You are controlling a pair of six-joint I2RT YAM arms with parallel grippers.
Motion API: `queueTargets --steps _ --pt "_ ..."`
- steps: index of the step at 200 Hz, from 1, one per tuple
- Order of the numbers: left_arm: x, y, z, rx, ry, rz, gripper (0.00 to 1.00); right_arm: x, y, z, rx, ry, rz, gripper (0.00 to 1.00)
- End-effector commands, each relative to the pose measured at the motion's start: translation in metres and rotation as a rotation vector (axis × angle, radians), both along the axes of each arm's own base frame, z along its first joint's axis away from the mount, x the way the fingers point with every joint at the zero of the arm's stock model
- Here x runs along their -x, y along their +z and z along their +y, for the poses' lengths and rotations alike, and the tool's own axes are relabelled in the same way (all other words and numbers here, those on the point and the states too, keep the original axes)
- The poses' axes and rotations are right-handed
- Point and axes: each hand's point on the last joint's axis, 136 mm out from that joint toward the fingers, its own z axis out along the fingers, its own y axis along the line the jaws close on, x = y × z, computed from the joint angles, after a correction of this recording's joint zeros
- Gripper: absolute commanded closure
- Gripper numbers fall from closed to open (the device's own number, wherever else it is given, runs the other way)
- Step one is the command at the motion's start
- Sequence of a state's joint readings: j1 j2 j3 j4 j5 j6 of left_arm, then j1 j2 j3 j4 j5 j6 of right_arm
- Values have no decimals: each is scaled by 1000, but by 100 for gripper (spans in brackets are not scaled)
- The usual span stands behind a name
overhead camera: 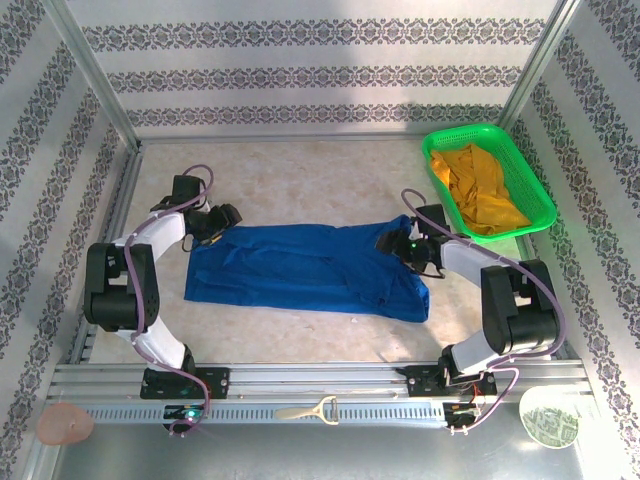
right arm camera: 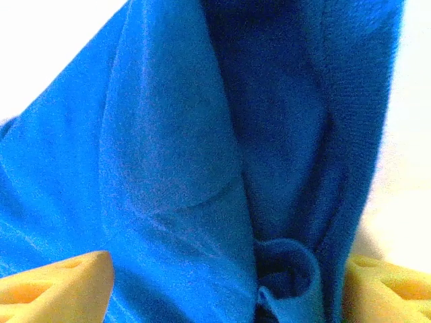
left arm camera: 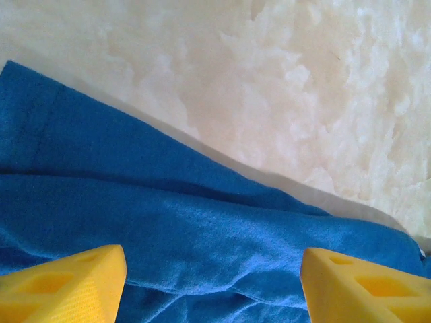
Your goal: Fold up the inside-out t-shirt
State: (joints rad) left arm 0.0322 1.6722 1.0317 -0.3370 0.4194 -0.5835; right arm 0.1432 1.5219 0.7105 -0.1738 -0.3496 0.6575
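Royal-blue short-sleeved cloth t-shirt (overhead camera: 310, 268) lies spread at centre, left gripper (overhead camera: 213, 222) at its 10 o'clock corner, right gripper (overhead camera: 412, 246) at 2 o'clock, both released, seemingly pre-grasp; next needs pinching the far edge, folding towards 6 o'clock.

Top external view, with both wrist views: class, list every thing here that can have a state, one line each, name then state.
t-shirt: spread out on the table, rumpled, right end bunched.
left gripper: open, over the t-shirt's far left edge.
right gripper: open, astride bunched blue cloth.
green basket: upright, holding a garment.
yellow garment: crumpled inside the green basket.
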Motion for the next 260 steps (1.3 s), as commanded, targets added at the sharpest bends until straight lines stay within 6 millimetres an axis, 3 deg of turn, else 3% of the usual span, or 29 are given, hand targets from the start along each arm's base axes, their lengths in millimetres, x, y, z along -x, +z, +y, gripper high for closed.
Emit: queueTargets --steps 1,11,32,60,77,131,176,189,216,260 --pt "-4 4 -7 20 -23 -1 30 8 -16 -3 22 -33 43 23" --pt "-5 3 -8 23 -25 -1 30 10 -19 -7 35 -50 50 27" --pt "-6 3 -7 15 -29 -2 30 9 -20 -10 44 -84 48 48" --pt "-5 2 -5 -10 -44 9 30 3 -12 -8 24 -90 34 100" --pt "-3 -4 -4 -22 -57 23 30 -2 0 -10 6 -104 13 100" --pt "17 -34 -21 -6 -95 98 30 -3 33 -47 24 -207 2 100" --pt "40 -37 -62 22 -132 102 30 -4 56 -73 115 -241 25 100" --pt "39 -29 -70 28 -130 83 30 -10 67 -70 97 -232 6 100" --pt "25 -9 -62 -22 -110 36 29 -17 90 -54 79 -203 -20 100" --pt "-1 21 -47 -72 -107 3 25 -14 116 -4 96 -140 -42 100"
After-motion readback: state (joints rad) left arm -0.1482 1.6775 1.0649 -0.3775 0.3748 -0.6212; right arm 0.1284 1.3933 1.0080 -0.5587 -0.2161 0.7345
